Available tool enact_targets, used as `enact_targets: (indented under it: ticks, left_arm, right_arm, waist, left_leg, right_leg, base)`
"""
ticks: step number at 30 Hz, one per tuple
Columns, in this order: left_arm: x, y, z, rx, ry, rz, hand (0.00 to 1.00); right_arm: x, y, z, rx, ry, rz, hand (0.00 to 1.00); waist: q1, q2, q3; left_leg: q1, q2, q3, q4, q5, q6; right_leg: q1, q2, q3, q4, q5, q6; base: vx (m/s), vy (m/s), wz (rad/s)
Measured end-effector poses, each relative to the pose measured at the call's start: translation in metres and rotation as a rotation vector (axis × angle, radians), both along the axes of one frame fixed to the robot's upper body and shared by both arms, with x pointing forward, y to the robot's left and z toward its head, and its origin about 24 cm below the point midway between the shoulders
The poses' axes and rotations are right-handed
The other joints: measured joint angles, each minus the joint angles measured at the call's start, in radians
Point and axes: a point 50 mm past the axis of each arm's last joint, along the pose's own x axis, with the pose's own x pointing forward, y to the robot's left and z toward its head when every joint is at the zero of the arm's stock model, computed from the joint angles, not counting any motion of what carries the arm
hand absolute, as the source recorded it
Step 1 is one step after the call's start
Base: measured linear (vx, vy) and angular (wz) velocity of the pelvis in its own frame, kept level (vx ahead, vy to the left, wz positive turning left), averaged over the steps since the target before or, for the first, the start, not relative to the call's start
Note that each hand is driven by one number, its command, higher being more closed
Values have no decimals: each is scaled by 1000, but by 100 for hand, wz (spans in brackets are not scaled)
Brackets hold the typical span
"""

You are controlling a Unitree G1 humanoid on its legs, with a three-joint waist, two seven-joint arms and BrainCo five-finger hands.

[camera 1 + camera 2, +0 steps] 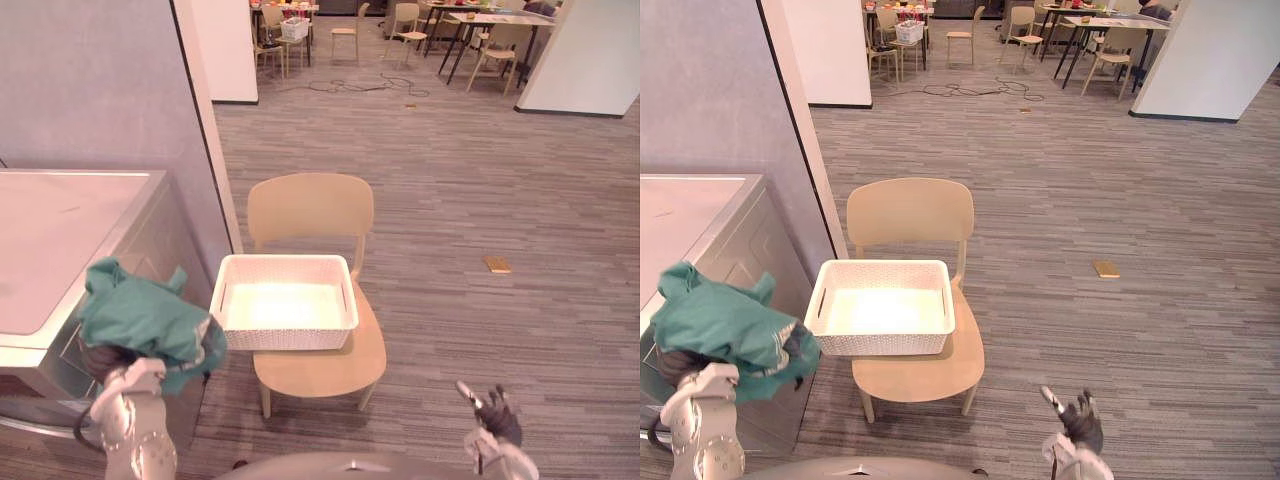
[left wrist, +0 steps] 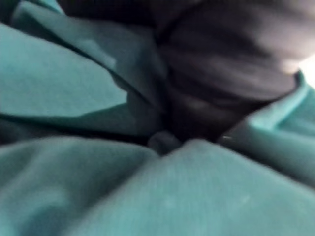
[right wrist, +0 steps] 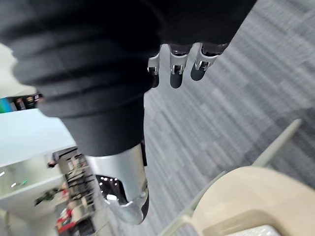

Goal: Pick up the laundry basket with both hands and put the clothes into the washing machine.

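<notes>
Here, in the left eye view, the white laundry basket (image 1: 285,262) stood empty on the seat of a wooden chair (image 1: 320,372), just right of the washing machine (image 1: 60,235). A teal garment (image 1: 145,315) lay bunched over the left hand (image 1: 105,360) at the machine's near front, outside the machine; that hand gripped the cloth. The right hand (image 1: 492,412) hung low at the near right, well apart from the basket.

The right eye view showed the same layout, with the basket's interior bare.

In the left wrist view, teal folds surrounded the hand's dark cover.

In the right wrist view, the right hand's fingers (image 3: 173,63) were straight and slightly apart, holding nothing.

Judged progress: the garment was out of the basket and at the machine, and loading was not yet completed.
</notes>
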Motion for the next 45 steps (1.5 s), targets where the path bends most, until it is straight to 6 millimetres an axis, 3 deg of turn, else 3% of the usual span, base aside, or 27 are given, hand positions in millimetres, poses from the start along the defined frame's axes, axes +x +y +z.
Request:
enact_targets:
  ticks: [6, 13, 15, 17, 20, 22, 23, 24, 25, 26, 27, 28, 29, 30, 31, 33, 34, 35, 36, 37, 39, 43, 45]
  left_arm:
    - [-28, -17, -48, -189, 167, -11, 100]
    - [-36, -37, -77, -325, 268, -49, 100]
    - [-38, -38, -80, -332, 282, -49, 100]
    - [-36, -39, -80, -348, 268, -50, 100]
    - [-31, -41, -77, -362, 242, -65, 100]
    - [-29, -42, -77, -368, 237, -72, 100]
    - [-21, -41, -72, -357, 212, -88, 100]
    - [-14, -46, -68, -358, 188, -123, 100]
    - [-13, -50, -66, -360, 179, -137, 100]
    - [-10, -53, -63, -358, 165, -159, 100]
    - [-8, -55, -60, -360, 150, -166, 100]
    - [-2, -55, -55, -355, 122, -177, 100]
    - [7, -54, -48, -342, 85, -187, 100]
    - [18, -55, -40, -324, 40, -222, 100]
    - [21, -57, -38, -324, 28, -235, 100]
    - [22, -64, -39, -334, 36, -261, 100]
    - [27, -72, -37, -342, 26, -292, 100]
    - [28, -75, -37, -348, 24, -304, 100]
    - [31, -73, -37, -348, 24, -299, 100]
    - [32, -65, -40, -343, 29, -263, 100]
    - [21, -56, -48, -343, 70, -215, 100]
    - [13, -56, -53, -341, 102, -217, 100]
    - [13, -59, -53, -327, 113, -239, 100]
  right_arm:
    - [-49, 22, -36, 117, 234, -97, 0]
    - [-92, 52, -66, 255, 490, -132, 0]
    - [-93, 53, -68, 238, 527, -107, 0]
    - [-80, 51, -67, 193, 535, -23, 0]
    - [-60, 42, -65, 137, 517, 60, 0]
    - [-48, 41, -64, 104, 514, 110, 0]
    - [-40, 43, -64, 91, 505, 145, 0]
    - [-27, 40, -61, 53, 485, 174, 0]
    - [-23, 36, -58, 27, 476, 176, 0]
    - [-18, 27, -53, -17, 457, 181, 0]
    - [-10, 23, -50, -39, 436, 192, 0]
    - [-8, 21, -49, -42, 434, 196, 0]
    - [-6, 30, -51, -18, 424, 196, 0]
    - [-7, 43, -55, 31, 410, 163, 0]
    - [-7, 42, -53, 23, 406, 166, 0]
    - [-9, 39, -53, 16, 415, 165, 0]
    - [-9, 37, -53, 14, 419, 164, 0]
    - [-9, 35, -53, 12, 417, 155, 0]
    - [-7, 33, -53, 18, 415, 138, 0]
    - [-8, 44, -57, 64, 421, 123, 0]
    - [-13, 52, -61, 92, 441, 123, 0]
    - [-18, 51, -62, 102, 460, 122, 0]
    - [-15, 48, -60, 95, 445, 112, 0]
  waist:
    - [17, 11, 2]
    - [44, 11, 16]
    - [45, 10, 39]
    - [45, 11, 99]
    - [57, 35, 171]
    - [63, 23, 182]
    - [65, -29, 196]
    - [69, -41, 210]
    - [71, -36, 217]
    - [70, 11, 215]
    - [67, 46, 212]
    - [62, 36, 212]
    - [47, -2, 208]
    - [46, -26, 218]
    - [50, -25, 217]
    - [44, -8, 200]
    - [43, 3, 194]
    - [41, 12, 188]
    - [31, 2, 185]
    - [37, -29, 187]
    - [41, -49, 182]
    - [71, -32, 188]
    - [81, -23, 185]
  left_leg:
    - [29, 11, 5, 0, -1, 0]
    - [21, 26, -18, 1, -2, 0]
    - [22, 33, -23, 2, -2, 0]
    - [19, 45, -31, 8, 0, -2]
    - [-69, 58, -80, 88, -1, -3]
    - [-102, 34, -76, 30, -67, -91]
    - [-121, -11, -83, 82, -42, -38]
    - [-182, -31, -71, 304, -60, 36]
    - [-194, -7, -49, 409, -101, 66]
    - [-164, 47, -6, 483, -195, 84]
    - [-140, 39, 6, 434, -212, 83]
    - [-123, 11, 6, 358, -190, 84]
    - [-85, -29, -14, 239, -155, 110]
    - [-93, 43, 84, 383, -240, 169]
    - [-93, 120, 94, 502, -272, 146]
    - [-70, 235, 75, 571, -281, 116]
    - [-63, 260, 49, 547, -270, 106]
    - [-61, 256, 32, 514, -289, 42]
    - [-68, 218, 26, 482, -317, -108]
    - [-85, 171, 20, 487, -322, -102]
    - [-100, 165, -8, 532, -342, -94]
    - [-151, 158, -68, 682, -458, -63]
    - [-155, 125, -80, 679, -476, -47]
  right_leg:
    - [20, 1, -2, 38, -23, 1]
    - [16, 2, -35, 95, -49, -3]
    - [17, 6, -42, 115, -55, -4]
    - [10, 4, -69, 172, -82, -7]
    - [-40, -11, -118, 278, -128, -17]
    - [-97, -53, -145, 311, -140, -25]
    - [-129, -123, -160, 324, -143, -47]
    - [-157, -170, -167, 342, -142, -63]
    - [-160, -170, -176, 346, -139, -66]
    - [-153, -164, -197, 367, -138, -66]
    - [-152, -159, -208, 397, -148, -52]
    - [-160, -172, -211, 413, -164, -48]
    - [-162, -201, -206, 382, -161, -58]
    - [-107, -235, -280, 355, -112, -38]
    - [-82, -234, -300, 355, -104, -28]
    - [-70, -250, -341, 370, -97, -12]
    - [-78, -275, -359, 389, -87, 4]
    - [-86, -289, -365, 399, -78, 16]
    - [-88, -322, -379, 403, -54, 32]
    - [-88, -339, -374, 374, -36, 28]
    - [-21, -294, -363, 302, -6, 25]
    - [72, -310, -401, 268, 77, 45]
    - [66, -342, -365, 293, 190, -31]
  base:
    - [0, 0, 0]
    - [-42, -9, 17]
    - [-36, -32, 15]
    - [-66, -50, 37]
    - [-167, -41, 63]
    - [-137, 21, 68]
    - [-124, 80, 75]
    - [-128, 69, 66]
    - [-127, 18, 46]
    - [-90, 49, 42]
    - [-106, 73, 54]
    - [-96, 88, 73]
    - [-37, 47, 126]
    - [-30, 64, 122]
    - [0, 62, 103]
    - [-70, 234, 62]
    - [-54, 356, 73]
    - [-31, 424, 88]
    - [-24, 438, 76]
    - [-25, 346, 64]
    - [12, 188, 43]
    - [-33, 234, 43]
    - [-26, 203, 52]
